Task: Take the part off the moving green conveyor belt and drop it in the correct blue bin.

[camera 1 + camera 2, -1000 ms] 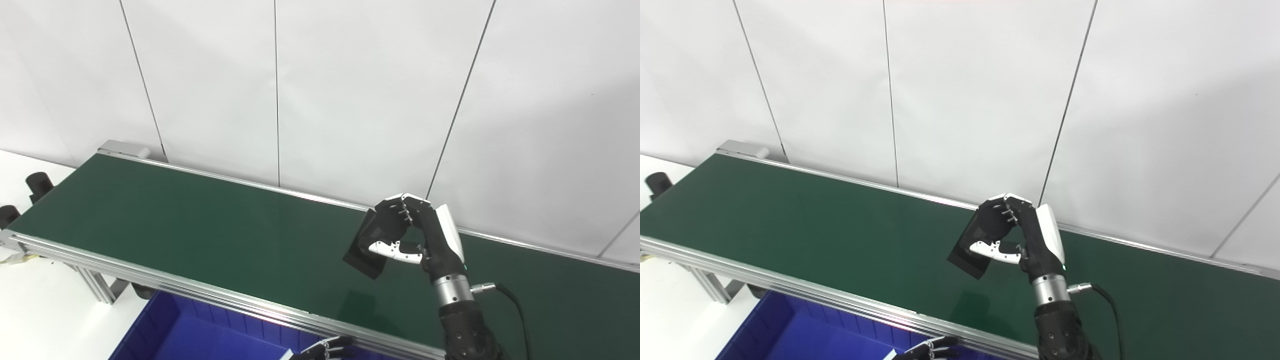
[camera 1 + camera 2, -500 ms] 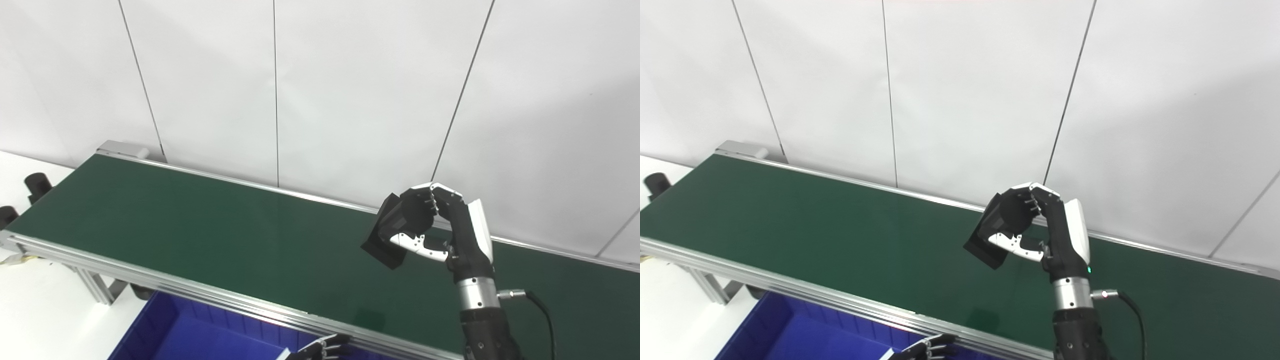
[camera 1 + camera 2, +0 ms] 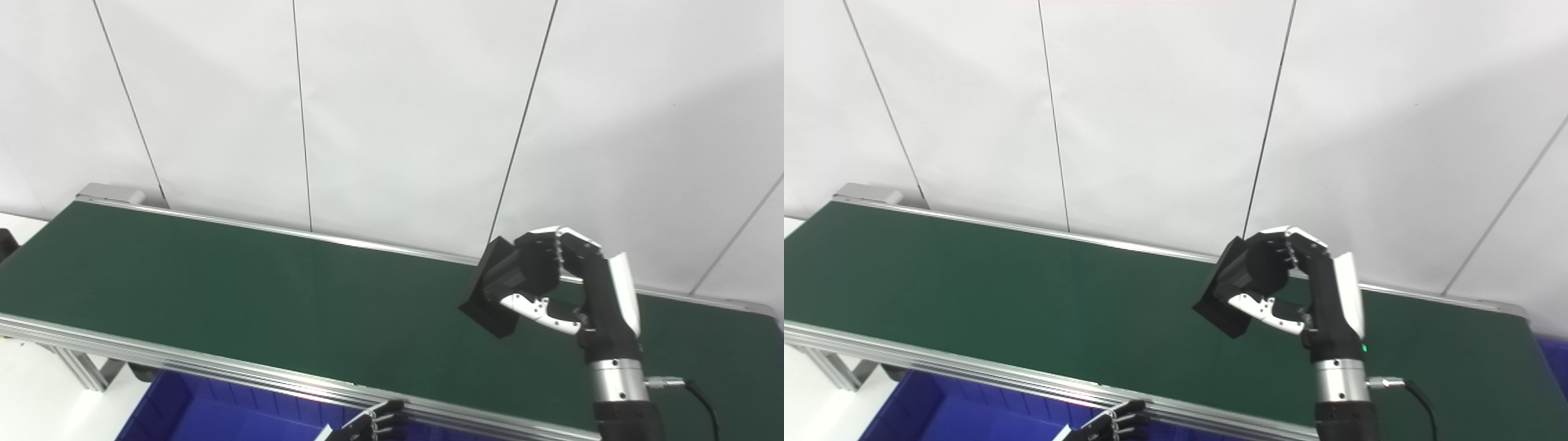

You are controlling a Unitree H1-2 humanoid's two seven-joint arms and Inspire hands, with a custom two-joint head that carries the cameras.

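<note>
My right hand is shut on a flat black rectangular part and holds it tilted in the air above the right half of the green conveyor belt. The same part shows in the right eye view. Only the fingertips of my left hand show at the bottom edge, just below the belt's near rail, over a blue bin. Whether the left hand is open or shut does not show.
The belt has aluminium side rails and ends at the far right. A corner of a second blue bin shows past the belt's right end. A white panelled wall stands right behind the belt.
The camera has turned to the right. My right hand has lifted the black part higher off the belt and carried it to the right.
</note>
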